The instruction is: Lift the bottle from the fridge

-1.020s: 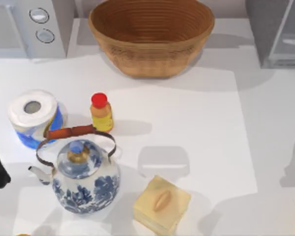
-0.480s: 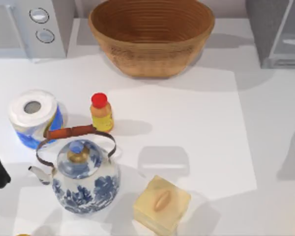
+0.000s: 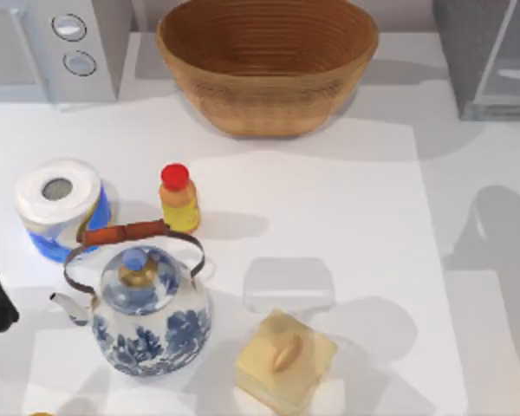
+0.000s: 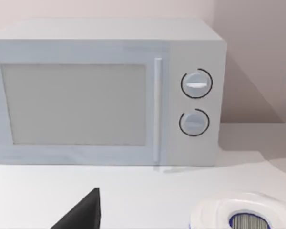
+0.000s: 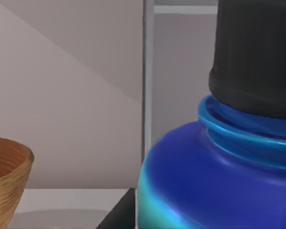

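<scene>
white table [image 3: 329, 191], pale wall [image 5: 66, 71] behind

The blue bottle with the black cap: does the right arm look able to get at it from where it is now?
Probably yes. In the right wrist view the bottle looms very close, upright, with nothing between it and the camera. The fridge stands at the table's far right corner, on that arm's side. Whether the fingers are around it cannot be told.
</scene>
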Available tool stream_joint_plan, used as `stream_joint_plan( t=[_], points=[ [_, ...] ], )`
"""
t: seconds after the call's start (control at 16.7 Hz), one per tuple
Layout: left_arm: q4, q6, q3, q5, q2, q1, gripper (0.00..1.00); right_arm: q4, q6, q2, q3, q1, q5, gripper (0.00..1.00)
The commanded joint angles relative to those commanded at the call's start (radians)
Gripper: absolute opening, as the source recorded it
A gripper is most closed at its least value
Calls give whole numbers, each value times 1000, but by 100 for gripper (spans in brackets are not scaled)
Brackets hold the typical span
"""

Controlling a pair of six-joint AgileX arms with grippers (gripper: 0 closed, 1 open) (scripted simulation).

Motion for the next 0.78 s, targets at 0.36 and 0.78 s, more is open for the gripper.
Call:
stream_joint_plan(
  t=[0.36,0.78],
  points=[
    [0,0,0,0,0,0,100,336,21,608,38,299,303,0],
    [0,0,0,0,0,0,100,758,46,1143,159,597,598,0]
  ],
)
